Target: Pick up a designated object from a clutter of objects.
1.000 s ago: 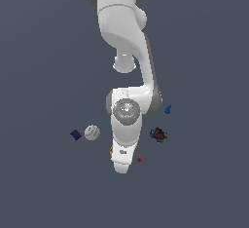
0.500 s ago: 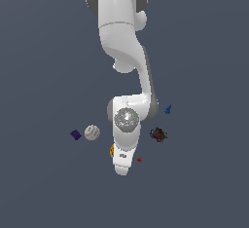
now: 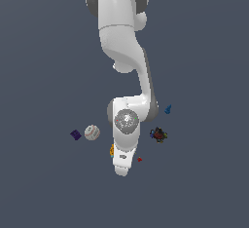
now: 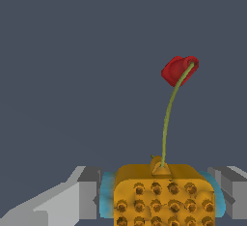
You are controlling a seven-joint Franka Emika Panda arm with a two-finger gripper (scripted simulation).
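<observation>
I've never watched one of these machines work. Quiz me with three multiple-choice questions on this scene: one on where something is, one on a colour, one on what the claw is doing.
1. Where is the orange block?
A. Between the claw's fingers
B. Beside the blue cone
C. On top of the white ball

2. What colour is the cone?
A. Red
B. Blue
C. White

3. How does the claw stand?
A. Far from every object
B. Gripping the white ball
C. Straddling the orange block

Answers: 1 A, the wrist view shows a grey finger on each side of it. 2 B, it shows blue in the exterior view. 3 C, its fingers flank the block; the white ball lies apart.
</observation>
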